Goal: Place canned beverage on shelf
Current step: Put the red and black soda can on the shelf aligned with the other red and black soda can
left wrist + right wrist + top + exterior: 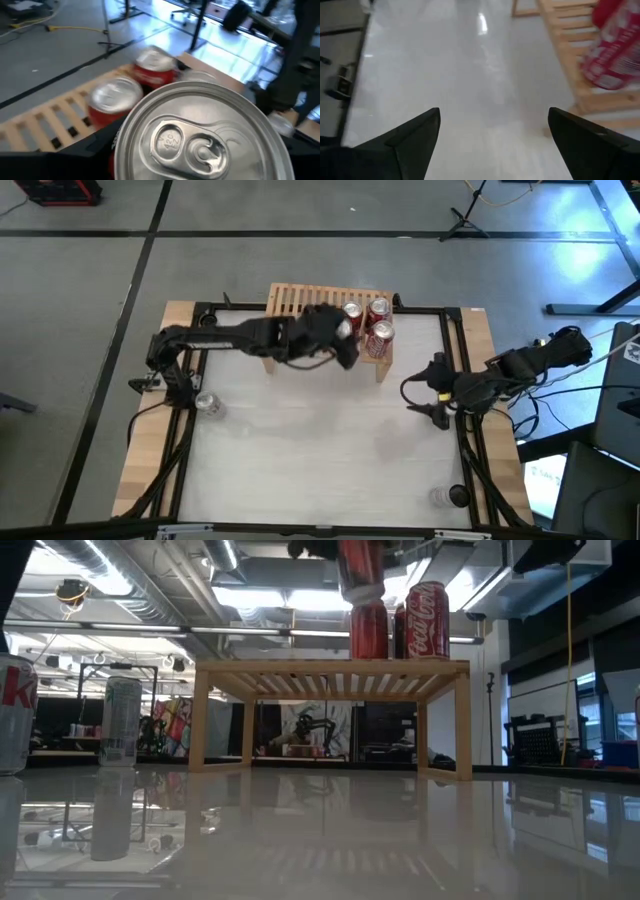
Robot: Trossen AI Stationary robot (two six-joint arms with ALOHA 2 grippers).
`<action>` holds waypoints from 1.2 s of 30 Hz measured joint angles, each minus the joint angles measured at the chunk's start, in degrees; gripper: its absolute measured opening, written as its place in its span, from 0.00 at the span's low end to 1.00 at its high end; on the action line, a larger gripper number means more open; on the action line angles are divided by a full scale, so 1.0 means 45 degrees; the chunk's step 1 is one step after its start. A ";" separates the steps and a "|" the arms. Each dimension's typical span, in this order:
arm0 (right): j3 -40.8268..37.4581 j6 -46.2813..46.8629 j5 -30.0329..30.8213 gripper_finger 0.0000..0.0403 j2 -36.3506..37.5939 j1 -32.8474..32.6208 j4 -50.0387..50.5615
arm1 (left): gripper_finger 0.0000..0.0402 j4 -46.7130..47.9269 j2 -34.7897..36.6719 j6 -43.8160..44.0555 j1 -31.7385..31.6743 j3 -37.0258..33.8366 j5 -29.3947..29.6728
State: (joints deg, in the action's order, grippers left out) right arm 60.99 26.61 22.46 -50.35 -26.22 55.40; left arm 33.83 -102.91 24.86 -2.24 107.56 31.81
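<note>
Three red cans (377,325) already fill the shelf's (290,300) right end, so the left pincer (335,335), clamped on another can (202,137), holds it above the slats beside them, while the right pincer (492,132) waits apart over the surface (320,450).

Left arm: extended from its base at the table's left edge across toward the rear centre, forearm roughly level and wrist bent downward. Left gripper (338,340): raised above the table, fingers clamped around a can (200,135) held upright, lid facing the wrist camera. Right arm: folded near its base at the table's right edge, elbow outside the table frame. Right gripper (432,390): raised well above the right side of the table, pointing toward the table's centre, fingers (415,135) spread wide apart with nothing between them.
</note>
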 joint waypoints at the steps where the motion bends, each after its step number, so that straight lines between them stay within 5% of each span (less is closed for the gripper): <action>1: 0.0000 0.0026 0.0206 0.89 0.0015 0.0000 0.0142 | 0.70 0.0000 0.0000 0.0000 -0.0209 -0.0065 -0.0052; 13: 0.0000 0.0022 0.1129 0.89 -0.0001 0.0000 0.0812 | 0.70 -0.0839 -0.1224 -0.0037 -0.1113 -0.0186 -0.1670; 36: 0.0000 0.0339 0.1476 0.89 -0.0009 0.0000 0.0753 | 0.74 -0.0958 -0.1938 -0.0699 -0.1249 -0.0201 -0.1592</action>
State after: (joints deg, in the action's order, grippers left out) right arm 60.99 28.14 29.10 -50.39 -26.22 58.78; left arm 29.52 -111.63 21.72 -7.86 106.65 24.65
